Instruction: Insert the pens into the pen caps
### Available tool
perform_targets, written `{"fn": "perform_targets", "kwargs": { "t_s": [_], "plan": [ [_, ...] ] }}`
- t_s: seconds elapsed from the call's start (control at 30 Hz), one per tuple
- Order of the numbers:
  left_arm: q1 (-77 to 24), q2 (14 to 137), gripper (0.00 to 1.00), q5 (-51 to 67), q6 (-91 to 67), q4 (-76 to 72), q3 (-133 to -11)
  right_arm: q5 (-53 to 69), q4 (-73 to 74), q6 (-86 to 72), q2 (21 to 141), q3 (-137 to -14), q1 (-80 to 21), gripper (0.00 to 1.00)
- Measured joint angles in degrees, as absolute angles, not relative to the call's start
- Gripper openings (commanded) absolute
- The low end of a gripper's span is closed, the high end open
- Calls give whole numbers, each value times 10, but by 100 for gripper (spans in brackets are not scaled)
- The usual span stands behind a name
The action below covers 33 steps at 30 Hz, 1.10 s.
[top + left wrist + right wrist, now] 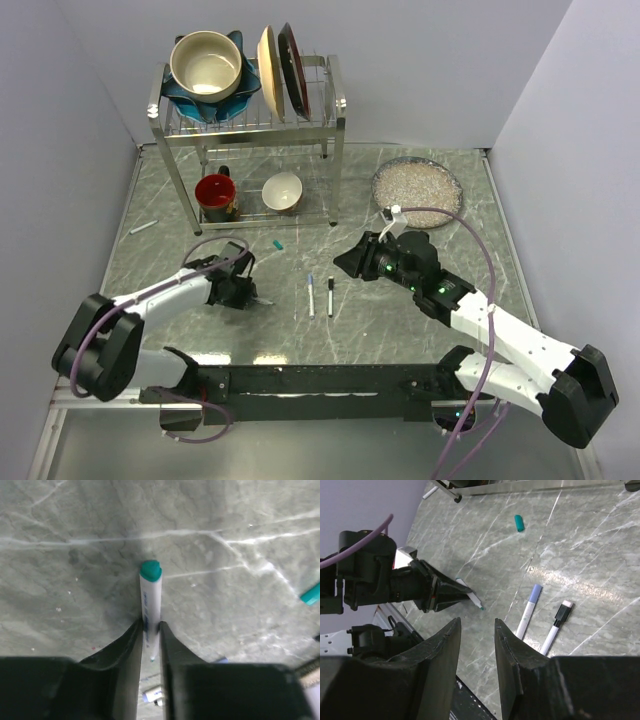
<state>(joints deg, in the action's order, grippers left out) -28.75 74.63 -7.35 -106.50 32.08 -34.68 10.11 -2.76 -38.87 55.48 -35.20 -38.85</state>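
Note:
My left gripper is shut on the teal pen, gripping its white barrel mid-length just above the table; its teal end points away from the wrist and its fine teal tip sticks out behind the fingers. The loose teal cap lies on the table beyond it, also in the right wrist view. The blue pen and black pen lie side by side mid-table, each with a coloured piece on its far end. My right gripper is open and empty, hovering right of them.
A dish rack with bowls and plates stands at the back, a red mug and a white bowl under it. A plate of rice is at the back right. A thin white stick lies far left.

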Motion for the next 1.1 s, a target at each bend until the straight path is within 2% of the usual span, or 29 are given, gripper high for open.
{"fn": "perform_targets", "kwargs": {
  "t_s": [0.13,0.2,0.37,0.5,0.7,0.87,1.03,1.07,1.1],
  "plan": [
    [-288,767,50,-73,-1047,321,-367,99,-23,-386,552,-352,-389,41],
    [-289,768,60,-74,-1036,329,-373,96,-20,-383,549,-352,-389,41],
    [-297,717,79,-104,-999,383,-390,89,-13,-378,538,-352,-389,41],
    [-303,627,80,-168,-948,410,-420,85,-10,-376,530,-352,-389,42],
    [-303,531,81,-222,-695,293,-420,84,-5,-374,517,-352,-389,42],
    [-303,574,78,-181,-441,191,-440,81,4,-366,504,-352,-389,42],
    [-305,649,76,-112,-180,175,-511,74,21,-355,483,-352,-389,42],
    [-306,660,70,-105,-135,182,-522,71,27,-352,477,-352,-389,42],
    [-308,671,68,-98,-92,191,-530,68,33,-350,471,-352,-389,42]
  ]
}}
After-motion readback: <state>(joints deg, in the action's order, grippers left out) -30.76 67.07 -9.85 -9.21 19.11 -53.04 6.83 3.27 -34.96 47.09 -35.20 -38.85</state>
